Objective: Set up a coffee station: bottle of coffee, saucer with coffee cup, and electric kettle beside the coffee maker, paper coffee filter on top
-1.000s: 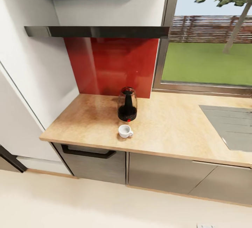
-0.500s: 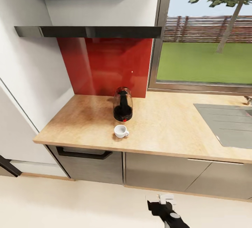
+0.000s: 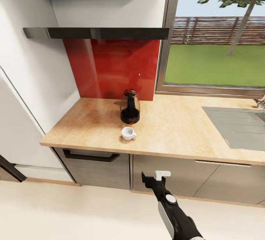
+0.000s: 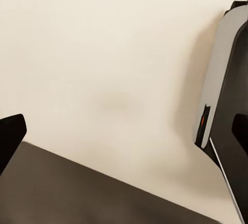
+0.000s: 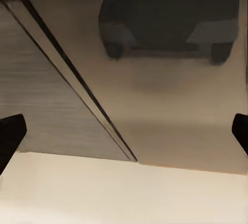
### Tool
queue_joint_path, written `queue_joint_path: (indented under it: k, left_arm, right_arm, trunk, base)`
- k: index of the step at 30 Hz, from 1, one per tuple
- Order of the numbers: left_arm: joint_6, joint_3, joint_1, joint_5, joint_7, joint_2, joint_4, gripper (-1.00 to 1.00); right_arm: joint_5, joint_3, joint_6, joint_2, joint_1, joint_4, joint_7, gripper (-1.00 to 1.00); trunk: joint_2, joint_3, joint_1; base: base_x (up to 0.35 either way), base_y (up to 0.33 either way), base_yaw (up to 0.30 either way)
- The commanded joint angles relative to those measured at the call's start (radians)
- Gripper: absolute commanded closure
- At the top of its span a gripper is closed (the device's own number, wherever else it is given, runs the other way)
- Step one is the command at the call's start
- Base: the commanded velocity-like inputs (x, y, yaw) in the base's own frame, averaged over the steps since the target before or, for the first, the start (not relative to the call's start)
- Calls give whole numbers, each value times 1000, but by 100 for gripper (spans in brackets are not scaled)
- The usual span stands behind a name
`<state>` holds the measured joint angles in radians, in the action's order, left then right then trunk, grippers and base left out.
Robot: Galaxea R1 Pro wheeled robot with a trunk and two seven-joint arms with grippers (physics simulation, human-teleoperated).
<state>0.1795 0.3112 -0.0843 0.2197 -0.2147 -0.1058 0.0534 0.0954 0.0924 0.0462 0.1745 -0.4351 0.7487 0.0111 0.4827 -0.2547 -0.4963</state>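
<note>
Two task items are seen on the countertop [image 3: 176,133]: kettle [image 3: 130,106] near the red backsplash [image 3: 110,68], cup [image 3: 128,133] just in front of it. Right gripper [image 3: 154,178] is held spread wide in front of the cabinets [image 3: 184,175]; left gripper [image 4: 124,131] fingers are likewise parted.

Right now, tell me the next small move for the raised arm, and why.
Probably raise the right gripper further and forward, above the countertop edge, toward the coffee cup. The gripper sits below the counter, before the cabinet fronts, and looks open; the cup stands free, just in front of the electric kettle.
</note>
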Motion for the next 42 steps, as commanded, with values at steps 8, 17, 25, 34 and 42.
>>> queue_joint_path:
  k: [8, 17, 25, 34, 42]
  left_arm:
    - [3, 7, -3, 10, -2, -1, -1, -100]
    - [2, 6, -3, 10, -2, -3, -1, -100]
    - [6, 3, 6, 10, -3, -3, -4, -100]
    - [-2, 3, 8, 10, -2, -11, -7, -100]
    - [-2, 3, 8, 10, -2, -11, -7, -100]
  right_arm:
    - [12, 38, 3, 0, -1, 230, 2, -100]
    - [15, 189, -7, 0, -1, 401, 4, -100]
    - [17, 193, -187, 0, -87, 500, 331, -100]
    - [15, 203, -255, 0, -148, 505, 388, -100]
    - [15, 202, -255, 0, -147, 506, 388, -100]
  trunk:
    - [1, -2, 0]
    - [1, -2, 0]
    - [1, -2, 0]
    - [1, -2, 0]
    - [1, -2, 0]
  base:
    - [-61, 13, 0]
    - [-1, 0, 0]
    - [0, 0, 0]
    - [150, 102, 0]
    - [247, 233, 0]
